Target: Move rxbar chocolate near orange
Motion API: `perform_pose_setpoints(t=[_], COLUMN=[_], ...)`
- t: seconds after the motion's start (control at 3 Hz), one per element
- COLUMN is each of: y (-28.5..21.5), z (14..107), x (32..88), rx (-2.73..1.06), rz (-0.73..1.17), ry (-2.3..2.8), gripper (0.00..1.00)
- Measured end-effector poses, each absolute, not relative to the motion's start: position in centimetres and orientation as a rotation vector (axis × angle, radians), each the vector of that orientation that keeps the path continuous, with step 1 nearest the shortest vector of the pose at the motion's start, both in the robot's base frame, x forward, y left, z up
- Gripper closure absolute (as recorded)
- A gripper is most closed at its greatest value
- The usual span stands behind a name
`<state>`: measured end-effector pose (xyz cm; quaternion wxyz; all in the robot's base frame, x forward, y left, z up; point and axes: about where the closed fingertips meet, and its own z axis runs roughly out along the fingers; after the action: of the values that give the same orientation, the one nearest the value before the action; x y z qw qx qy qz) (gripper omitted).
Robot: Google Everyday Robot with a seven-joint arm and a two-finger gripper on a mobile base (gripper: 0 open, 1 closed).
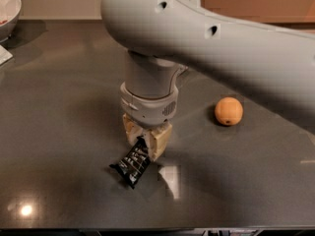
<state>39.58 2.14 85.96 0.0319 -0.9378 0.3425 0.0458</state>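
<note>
I am reaching my big white arm (pixel 221 48) over the dark table (pixel 59 132). My gripper (pixel 145 142) is pointing straight down, close to the near middle of the table. Its two tan fingers (pixel 160 140) are squeezing the top end of the rxbar chocolate (pixel 132 162), so my gripper is holding the bar. The bar is black with white writing on it. It is hanging slanted, with its low end pointing to the near left. I cannot tell if that low end is touching the table. The orange (pixel 228 111) is sitting on the table to the right of my gripper and a little farther back. The bar and the orange are sitting apart, with bare table between them. A white bowl (pixel 7 9) is sitting in the far left corner.
</note>
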Motion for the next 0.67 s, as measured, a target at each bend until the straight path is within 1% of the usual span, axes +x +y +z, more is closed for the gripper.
perform_pose_setpoints(t=[0.67], y=[-4.0], z=[88.0], x=[42.4], rx=[-2.849], rz=[0.046], ry=[1.233], gripper=[1.00])
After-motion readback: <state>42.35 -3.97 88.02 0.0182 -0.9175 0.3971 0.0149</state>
